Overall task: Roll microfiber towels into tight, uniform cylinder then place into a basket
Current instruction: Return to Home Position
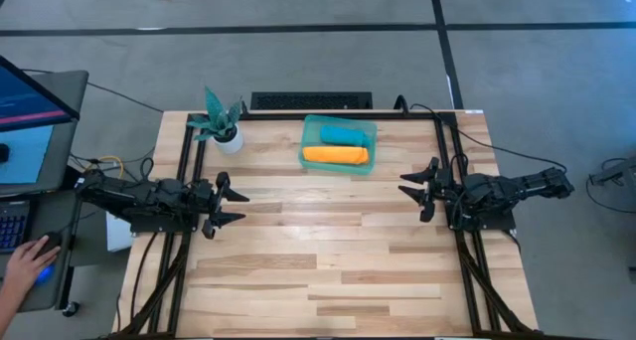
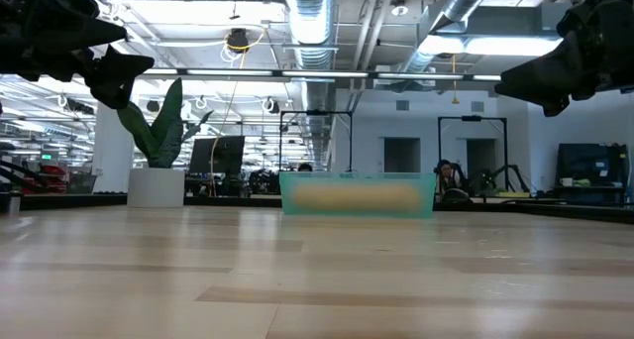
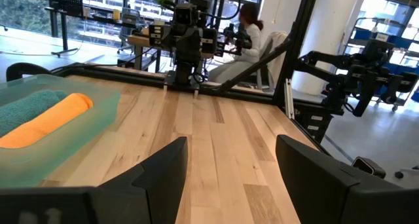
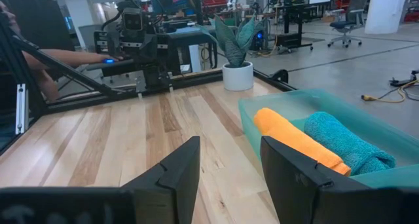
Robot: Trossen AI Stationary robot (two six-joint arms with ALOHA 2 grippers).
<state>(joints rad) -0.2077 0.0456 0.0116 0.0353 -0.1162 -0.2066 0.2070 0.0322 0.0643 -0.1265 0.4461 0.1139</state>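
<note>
- While both arms were held raised off the wood, the left gripper was seen just inside the left edge of the tabletop, its fingers spread apart and nothing caught between them.
- The right gripper was found just inside the right edge, turned toward the left one, its fingers likewise spread and empty.
- The basket was set near the middle of the far edge.
- Both towels were laid rolled inside it, side by side and touching: the orange towel along the nearer wall, the turquoise towel along the farther wall.
- A white pot with a plant was stood near the far left corner, apart from the basket.
</note>
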